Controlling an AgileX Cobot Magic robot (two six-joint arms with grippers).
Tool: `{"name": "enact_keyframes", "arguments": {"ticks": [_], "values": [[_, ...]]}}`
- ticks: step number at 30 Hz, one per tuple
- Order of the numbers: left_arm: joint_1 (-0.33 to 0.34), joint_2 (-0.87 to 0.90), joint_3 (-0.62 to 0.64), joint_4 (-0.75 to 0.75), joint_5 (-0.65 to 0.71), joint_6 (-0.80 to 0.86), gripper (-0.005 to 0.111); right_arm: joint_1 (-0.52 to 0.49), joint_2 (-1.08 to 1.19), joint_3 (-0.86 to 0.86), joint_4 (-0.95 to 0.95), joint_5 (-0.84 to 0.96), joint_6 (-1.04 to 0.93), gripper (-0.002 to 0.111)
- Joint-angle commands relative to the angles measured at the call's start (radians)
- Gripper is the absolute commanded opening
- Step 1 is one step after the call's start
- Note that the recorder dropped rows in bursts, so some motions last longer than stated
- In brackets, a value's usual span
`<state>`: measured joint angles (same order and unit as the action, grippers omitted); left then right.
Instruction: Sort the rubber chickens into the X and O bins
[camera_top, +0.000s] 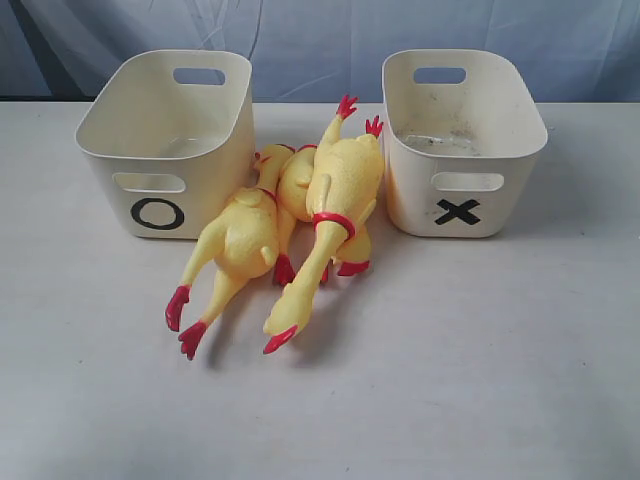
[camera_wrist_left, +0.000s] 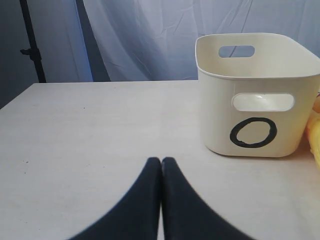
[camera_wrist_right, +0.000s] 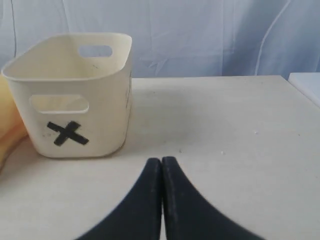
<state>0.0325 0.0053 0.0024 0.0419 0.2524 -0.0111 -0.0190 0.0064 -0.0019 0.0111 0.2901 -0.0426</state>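
Four yellow rubber chickens lie piled on the table between the two bins: one on the left (camera_top: 240, 240), one in the middle (camera_top: 296, 185), one mostly hidden, and a larger one on top (camera_top: 340, 185) with its beak toward the front. The O bin (camera_top: 165, 140) stands left of the pile and the X bin (camera_top: 462, 140) right of it; both hold no chickens. Neither arm shows in the exterior view. My left gripper (camera_wrist_left: 161, 161) is shut and holds nothing, short of the O bin (camera_wrist_left: 257, 92). My right gripper (camera_wrist_right: 161, 160) is shut and holds nothing, short of the X bin (camera_wrist_right: 75, 92).
The white table (camera_top: 480, 380) runs wide in front of the bins. A blue-grey curtain (camera_top: 330, 40) hangs behind the table's back edge. A dark stand pole (camera_wrist_left: 31, 42) rises beyond the table in the left wrist view.
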Motion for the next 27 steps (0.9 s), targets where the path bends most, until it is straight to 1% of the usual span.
{"name": "enact_keyframes", "arguments": {"ticks": [1,2,3,4,5,6,7,8,9,11,13,14,15,16,17,18,19,20,21,22,23,24,25,26,27], "values": [[-0.004,-0.005,-0.002,0.001,-0.014,-0.006,0.0,0.001,-0.006,0.002,0.028,-0.379,-0.002,0.0],[-0.004,-0.005,-0.002,0.001,-0.014,-0.006,0.0,0.001,-0.006,0.002,0.028,-0.468,-0.002,0.0],[-0.004,-0.005,-0.002,0.001,-0.014,-0.006,0.0,0.001,-0.006,0.002,0.028,-0.722,-0.002,0.0],[-0.004,-0.005,-0.002,0.001,-0.014,-0.006,0.0,0.001,-0.006,0.002,0.028,-0.834,-0.002,0.0],[-0.004,-0.005,-0.002,0.001,-0.014,-0.006,0.0,0.001,-0.006,0.002,0.028,-1.092,0.022,0.0],[-0.004,-0.005,-0.002,0.001,-0.014,-0.006,0.0,0.001,-0.006,0.002,0.028,-1.207,0.03,0.0],[-0.004,-0.005,-0.002,0.001,-0.014,-0.006,0.0,0.01,-0.006,0.002,0.031,-1.389,0.139,0.0],[-0.004,-0.005,-0.002,0.001,-0.014,-0.006,0.0,0.01,-0.006,-0.001,0.021,-1.453,0.177,0.0],[-0.004,-0.005,-0.002,0.001,-0.014,-0.006,0.0,0.01,-0.006,-0.04,0.014,-1.511,0.187,0.0],[-0.004,-0.005,-0.002,0.001,-0.014,-0.006,0.0,0.01,-0.006,-0.103,-0.02,-1.511,0.187,0.0],[-0.004,-0.005,-0.002,0.001,-0.014,-0.006,0.0,0.01,-0.006,-0.252,-0.139,-1.472,0.187,0.0],[-0.004,-0.005,-0.002,0.001,-0.014,-0.006,0.0,0.01,-0.006,-0.342,-0.231,-1.402,0.187,0.0],[-0.004,-0.005,-0.002,0.001,-0.014,-0.006,0.0,0.01,-0.006,-0.458,-0.369,-1.265,0.235,0.0],[-0.004,-0.005,-0.002,0.001,-0.014,-0.006,0.0,0.01,-0.006,-0.556,-0.495,-1.057,0.398,0.0],[-0.004,-0.005,-0.002,0.001,-0.014,-0.006,0.0,0.01,0.009,-0.677,-0.675,-0.761,0.756,0.0],[-0.004,-0.005,-0.002,0.001,-0.014,-0.006,0.0,0.018,0.084,-0.816,-0.946,-0.349,1.397,0.0],[-0.004,-0.005,-0.002,0.001,-0.014,-0.006,0.0,0.022,0.122,-0.847,-1.033,-0.228,1.675,0.0],[-0.004,-0.005,-0.002,0.001,-0.014,-0.006,0.0,0.033,0.168,-0.869,-1.1,-0.139,1.831,0.0],[-0.004,-0.005,-0.002,0.001,-0.014,-0.006,0.0,0.045,0.213,-0.876,-1.152,-0.123,1.854,0.0],[-0.004,-0.005,-0.002,0.001,-0.014,-0.006,0.0,0.059,0.247,-0.879,-1.206,-0.175,1.795,0.0],[-0.004,-0.005,-0.002,0.001,-0.014,-0.006,0.0,0.086,0.341,-0.879,-1.35,-0.398,1.59,0.0],[-0.004,-0.005,-0.002,0.001,-0.014,-0.006,0.0,0.094,0.395,-0.882,-1.407,-0.539,1.564,0.0],[-0.004,-0.005,-0.002,0.001,-0.014,-0.006,0.0,0.1,0.516,-0.892,-1.483,-0.797,1.644,0.0],[-0.004,-0.005,-0.002,0.001,-0.014,-0.006,0.0,0.1,0.568,-0.899,-1.529,-0.904,1.758,0.0],[-0.004,-0.005,-0.002,0.001,-0.014,-0.006,0.0,0.1,0.712,-0.918,-1.633,-1.115,2.028,0.0]]}}
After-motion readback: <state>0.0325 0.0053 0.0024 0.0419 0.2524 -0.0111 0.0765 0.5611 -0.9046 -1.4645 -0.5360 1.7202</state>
